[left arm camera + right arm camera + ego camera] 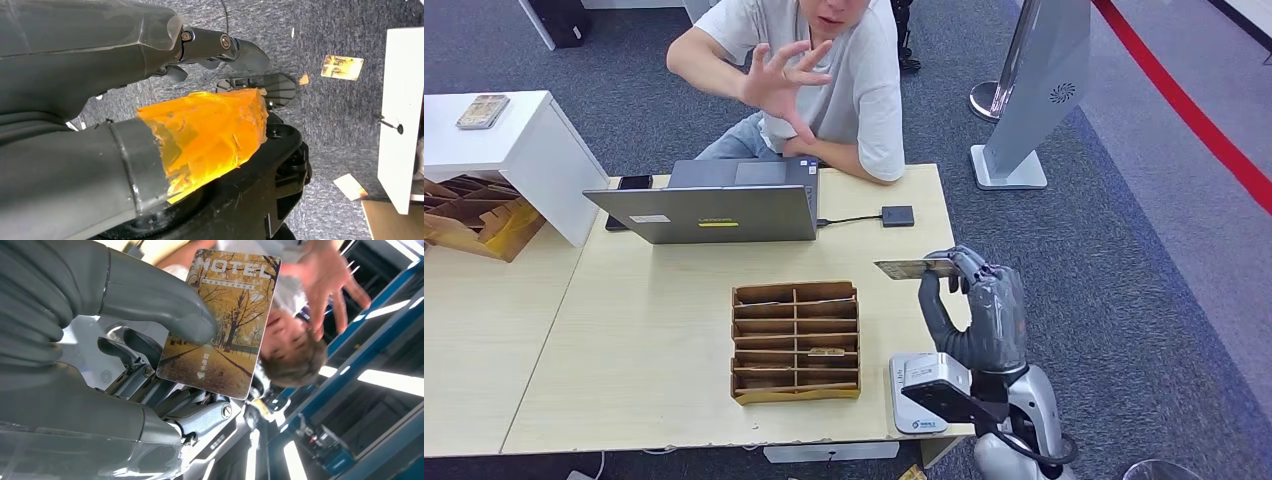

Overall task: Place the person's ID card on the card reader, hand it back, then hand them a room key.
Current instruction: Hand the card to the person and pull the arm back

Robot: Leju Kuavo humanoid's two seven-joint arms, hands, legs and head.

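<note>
Above the table (pixel 674 330) edge, right hand (pixel 979 310) pinching room key (pixel 914 268) edge-on, left hand's (pixel 100 100) fingers unclear.

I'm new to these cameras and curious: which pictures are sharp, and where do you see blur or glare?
Head view: evenly lit and sharp, the room key edge-on in the right hand.
Right wrist view: the key's HOTEL print is crisp, the person's raised hand is blurred, ceiling lights flare bright.
Left wrist view: the left hand looms close, orange tape glossy.

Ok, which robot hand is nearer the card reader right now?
Right. The right hand is raised just beyond the card reader, holding the room key. The left hand hangs over the carpet.
</note>
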